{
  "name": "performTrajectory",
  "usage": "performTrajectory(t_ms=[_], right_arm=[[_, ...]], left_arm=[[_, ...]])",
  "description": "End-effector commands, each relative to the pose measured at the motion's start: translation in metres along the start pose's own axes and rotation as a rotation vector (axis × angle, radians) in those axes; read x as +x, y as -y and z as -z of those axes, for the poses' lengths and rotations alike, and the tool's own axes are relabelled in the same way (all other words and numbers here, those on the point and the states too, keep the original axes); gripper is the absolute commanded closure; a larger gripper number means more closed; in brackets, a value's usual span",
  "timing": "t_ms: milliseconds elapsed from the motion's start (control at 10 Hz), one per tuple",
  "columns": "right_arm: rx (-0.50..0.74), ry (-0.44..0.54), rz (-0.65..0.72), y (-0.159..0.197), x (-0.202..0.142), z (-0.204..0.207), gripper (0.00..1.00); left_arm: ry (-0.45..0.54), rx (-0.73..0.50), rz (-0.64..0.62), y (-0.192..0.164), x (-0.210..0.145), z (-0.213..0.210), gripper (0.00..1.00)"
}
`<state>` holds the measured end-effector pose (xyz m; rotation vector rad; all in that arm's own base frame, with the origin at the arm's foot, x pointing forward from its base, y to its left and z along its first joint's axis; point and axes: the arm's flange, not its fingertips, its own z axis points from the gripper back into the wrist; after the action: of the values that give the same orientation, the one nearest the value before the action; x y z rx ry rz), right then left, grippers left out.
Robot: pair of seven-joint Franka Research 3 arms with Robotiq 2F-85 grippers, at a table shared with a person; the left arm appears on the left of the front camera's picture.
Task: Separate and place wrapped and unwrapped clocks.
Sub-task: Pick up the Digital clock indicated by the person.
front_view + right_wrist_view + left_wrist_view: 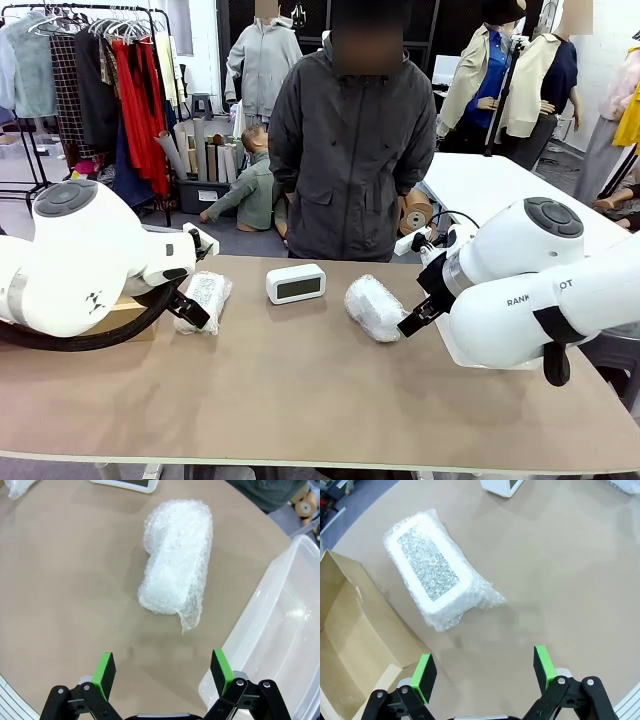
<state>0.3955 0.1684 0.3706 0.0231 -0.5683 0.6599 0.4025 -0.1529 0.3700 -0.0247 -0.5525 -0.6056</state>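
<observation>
Tan tabletop (300,390): all three clocks sit in a row toward the far edge. Clear plastic tub (280,630) by the right edge, brown cardboard box (350,645) by the left edge. Left whitish bubble-wrapped lump (437,575) lies just beside the box, ahead-left of the left gripper (484,667), long axis diagonal to its closing line, so probably needs wrist roll. Right bubble-wrapped lump (175,565) is near the tub, ahead of the right gripper (162,667), long axis roughly crosswise, so a cleaner pick. Bare white rounded-rectangular clock with dark screen (296,283) stands between the lumps. Both grippers are spread wide, empty, touching nothing.
</observation>
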Motion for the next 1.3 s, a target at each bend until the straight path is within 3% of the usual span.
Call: performTrajectory(t_ms=[0,800,1200], right_arm=[[0.000,0.001,0.001,0.000,0.000,0.000,0.00],[0.000,0.000,0.000,0.000,0.000,0.000,0.00],[0.152,-0.013,-0.105,-0.019,0.018,-0.013,0.00]], left_arm=[[0.000,0.000,-0.001,-0.001,0.000,0.000,0.00],[0.000,0.000,0.000,0.000,0.000,0.000,0.00],[-0.083,-0.141,0.088,-0.004,0.017,-0.035,0.00]])
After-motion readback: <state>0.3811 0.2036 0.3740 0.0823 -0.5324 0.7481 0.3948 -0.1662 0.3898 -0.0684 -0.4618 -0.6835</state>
